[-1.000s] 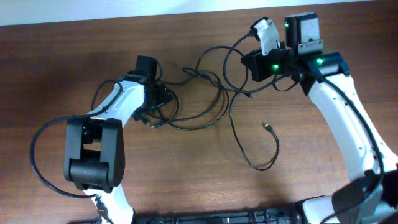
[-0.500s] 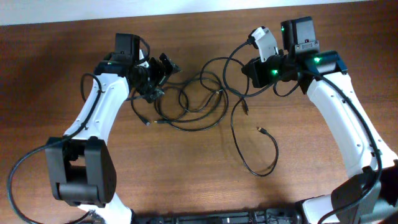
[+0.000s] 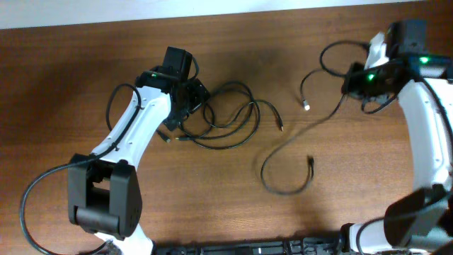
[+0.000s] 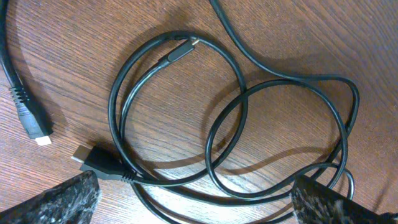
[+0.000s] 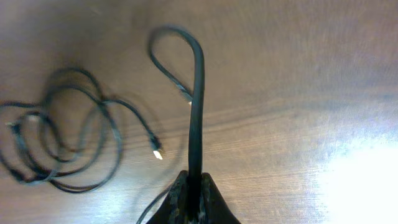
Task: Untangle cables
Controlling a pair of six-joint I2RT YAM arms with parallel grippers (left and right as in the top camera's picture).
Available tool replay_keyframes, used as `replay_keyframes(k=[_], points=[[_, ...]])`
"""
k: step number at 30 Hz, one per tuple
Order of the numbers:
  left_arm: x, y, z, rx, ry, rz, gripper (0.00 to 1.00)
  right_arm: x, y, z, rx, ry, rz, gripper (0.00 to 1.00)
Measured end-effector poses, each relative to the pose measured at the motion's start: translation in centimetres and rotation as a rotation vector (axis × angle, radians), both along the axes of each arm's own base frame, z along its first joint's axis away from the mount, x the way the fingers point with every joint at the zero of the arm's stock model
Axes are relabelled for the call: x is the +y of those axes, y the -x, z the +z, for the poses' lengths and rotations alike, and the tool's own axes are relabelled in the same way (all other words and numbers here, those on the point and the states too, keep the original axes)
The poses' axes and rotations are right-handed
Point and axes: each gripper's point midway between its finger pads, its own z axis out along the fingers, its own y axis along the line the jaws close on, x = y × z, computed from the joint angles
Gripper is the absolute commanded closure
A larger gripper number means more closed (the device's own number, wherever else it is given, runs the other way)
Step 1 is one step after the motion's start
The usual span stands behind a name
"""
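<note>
Overhead has the left gripper (image 3: pixel 185 106) over the left edge of the cable bundle (image 3: pixel 230 124), mid-table (image 3: pixel 85 49); can't read its jaws from up there. Left wrist view settles it: jaws spread wide, both fingers (image 4: pixel 65 199) at the bottom corners, nothing between them but overlapping loops of the bundle lying flat on the wood. That view also picks out three plugs that overhead barely resolves: a silver-tipped plug (image 4: pixel 35 129) at left, a flat plug (image 4: pixel 93 160) just beside the left-hand finger, a slim plug (image 4: pixel 181 50) on the top loop. Right gripper (image 3: pixel 359 79) is far right in overhead, with a separate cable (image 3: pixel 283 190) sweeping from it down into an open loop, well apart from the bundle. Right wrist view shows what overhead hides: jaws pressed together, pinching that cable, which runs straight up from the grip and hooks back in a small loop; bundle sits blurred off to the left.
</note>
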Motion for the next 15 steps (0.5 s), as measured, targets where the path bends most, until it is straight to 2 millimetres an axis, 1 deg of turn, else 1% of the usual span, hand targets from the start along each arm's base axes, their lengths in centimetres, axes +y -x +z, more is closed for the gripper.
replay_keyframes(k=[1, 2, 3, 5, 6, 8, 9, 10, 12, 13, 14, 15], points=[[0.0, 0.0, 0.0, 0.000, 0.000, 0.000, 0.01, 0.1, 0.7, -1.2, 0.044, -0.003, -0.003, 0.68], [0.0, 0.0, 0.0, 0.000, 0.000, 0.000, 0.01, 0.4, 1.5, -2.0, 0.084, -0.003, 0.000, 0.41], [0.0, 0.0, 0.0, 0.000, 0.000, 0.000, 0.01, 0.6, 1.5, -2.0, 0.086, 0.000, 0.007, 0.25], [0.0, 0.0, 0.0, -0.001, -0.002, 0.001, 0.01, 1.3, 1.5, -2.0, 0.086, 0.001, 0.026, 0.08], [0.0, 0.0, 0.0, -0.001, -0.003, 0.000, 0.01, 1.4, 1.5, -2.0, 0.085, 0.002, 0.029, 0.00], [0.0, 0.0, 0.0, -0.001, -0.002, 0.001, 0.01, 1.3, 1.5, -2.1, 0.090, 0.003, 0.018, 0.01], [0.0, 0.0, 0.0, -0.001, -0.003, 0.000, 0.01, 1.4, 1.8, -2.3, 0.106, -0.008, -0.006, 0.01], [0.0, 0.0, 0.0, -0.001, -0.002, 0.001, 0.01, 1.5, 2.4, -3.1, 0.137, -0.021, -0.041, 0.01], [0.0, 0.0, 0.0, 0.000, -0.003, 0.000, 0.01, 1.8, 3.5, -5.1, 0.192, -0.047, -0.111, 0.01], [0.0, 0.0, 0.0, -0.001, -0.002, 0.001, 0.01, 2.3, 4.7, -7.4, 0.243, -0.063, -0.157, 0.01], [0.0, 0.0, 0.0, -0.001, -0.002, 0.001, 0.01, 2.5, 5.3, -8.9, 0.262, -0.069, -0.174, 0.01], [0.0, 0.0, 0.0, -0.002, -0.002, 0.001, 0.01, 2.9, 6.1, -10.8, 0.284, -0.073, -0.189, 0.02]])
